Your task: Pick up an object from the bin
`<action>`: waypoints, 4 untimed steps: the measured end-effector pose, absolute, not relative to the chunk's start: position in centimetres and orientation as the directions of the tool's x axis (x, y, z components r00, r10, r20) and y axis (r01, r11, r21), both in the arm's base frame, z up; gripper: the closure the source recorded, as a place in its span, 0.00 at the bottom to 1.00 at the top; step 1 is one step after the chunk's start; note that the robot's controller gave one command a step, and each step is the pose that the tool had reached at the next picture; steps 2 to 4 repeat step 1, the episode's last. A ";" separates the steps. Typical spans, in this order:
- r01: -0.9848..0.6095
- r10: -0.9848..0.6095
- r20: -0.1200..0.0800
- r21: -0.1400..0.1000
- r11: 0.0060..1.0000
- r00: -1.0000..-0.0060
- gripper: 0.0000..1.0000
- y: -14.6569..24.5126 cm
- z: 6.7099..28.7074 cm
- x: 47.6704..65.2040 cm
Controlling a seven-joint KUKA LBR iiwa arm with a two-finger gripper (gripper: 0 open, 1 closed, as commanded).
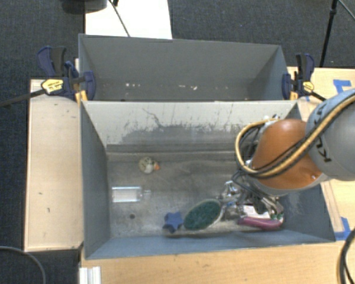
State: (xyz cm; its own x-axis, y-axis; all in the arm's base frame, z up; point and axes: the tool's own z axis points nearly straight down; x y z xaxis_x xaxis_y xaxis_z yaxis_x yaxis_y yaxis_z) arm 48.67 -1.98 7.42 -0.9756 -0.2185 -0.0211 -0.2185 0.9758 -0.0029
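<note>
My gripper (pixel 244 206) is low in the bin's near right part, just under the arm's orange cover. A dark green oval brush head (pixel 201 215) lies directly to its left, touching or nearly touching the gripper's metal parts. A magenta and white handle-like thing (pixel 261 221) lies below and right of the gripper, against the near wall. A small blue piece (pixel 173 220) sits left of the green oval. I cannot make out whether anything sits between the fingers.
A clear plastic block (pixel 126 194) lies at the left of the bin floor. A small round pale thing with an orange spot (pixel 147 165) sits further back. The arm and its cables cover the bin's right side.
</note>
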 end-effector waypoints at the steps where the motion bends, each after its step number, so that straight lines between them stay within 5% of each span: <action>1: -0.230 -0.230 -0.009 -0.002 0.973 -0.973 1.00 -1.7 20.6 50.2; 4: -0.230 -0.230 -0.009 -0.002 0.973 -0.973 1.00 -1.7 20.6 50.2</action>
